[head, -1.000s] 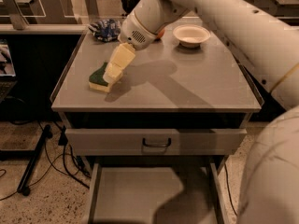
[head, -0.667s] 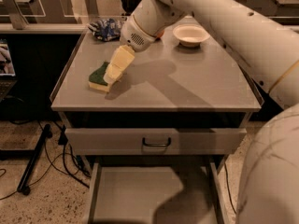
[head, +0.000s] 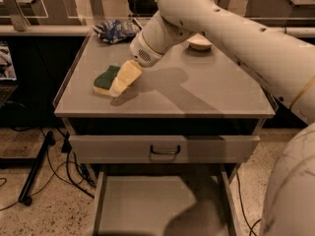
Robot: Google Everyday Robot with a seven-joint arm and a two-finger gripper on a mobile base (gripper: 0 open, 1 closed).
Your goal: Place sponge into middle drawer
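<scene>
The sponge [head: 105, 79], dark green on top with pale yellow foam below, lies flat on the left part of the grey cabinet top [head: 197, 95]. My gripper [head: 122, 78] is pale yellow, slants down from the wrist and sits against the sponge's right side, low over the top. The middle drawer [head: 100, 200] is pulled out at the bottom of the view, with a bare grey floor partly shadowed by my arm.
A blue-and-white snack bag [head: 115, 31] lies at the back left of the top. A white bowl [head: 199, 43] stands at the back, behind my arm. The upper drawer front with a black loop handle [head: 165, 150] is closed. Cables and a stand leg [head: 37, 168] lie on the floor at left.
My wrist and gripper have come down a little toward the sponge. The sponge and the drawers have not moved.
</scene>
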